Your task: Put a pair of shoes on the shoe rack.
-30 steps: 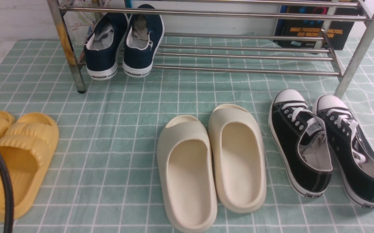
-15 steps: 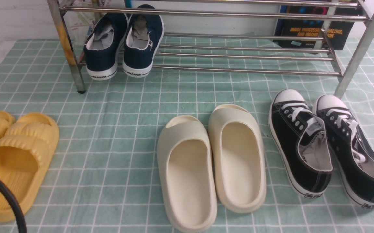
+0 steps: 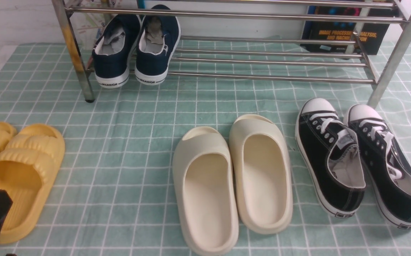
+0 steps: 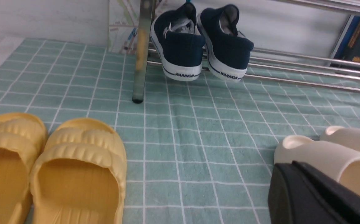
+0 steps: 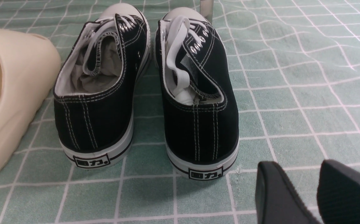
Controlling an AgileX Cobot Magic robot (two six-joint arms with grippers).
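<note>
- Left gripper [image 4: 320, 193] is pressed together with nothing in it, hanging high over the green checked cloth [image 3: 134, 142], well out in front of the shoe rack [image 3: 262, 76] with the yellow slides [image 3: 20, 177] right by it.
- Right gripper [image 5: 318, 193] has its two black fingers [image 5: 276, 196] a little apart with nothing between them, sitting just behind the heels of the black lace-up sneakers [image 5: 145, 93]. You only catch it from its own wrist camera.
- Navy slip-ons [image 3: 136, 46] are both on the rack's bottom tier, at the end by the yellow-stained leg [image 3: 74, 53]. Side by side, toes pointing in toward the wall, white heels poking out over the front bar.
- Rest of that tier is bare bars.
- Cream slides [image 3: 232, 177] are on the cloth in front of the rack's middle, toes facing it.
- Black sneakers are on the cloth near the rack's other front leg, white toe caps close to it.
- Dark book or box [image 3: 344, 32] with orange lettering stands behind the rack on that same side.
</note>
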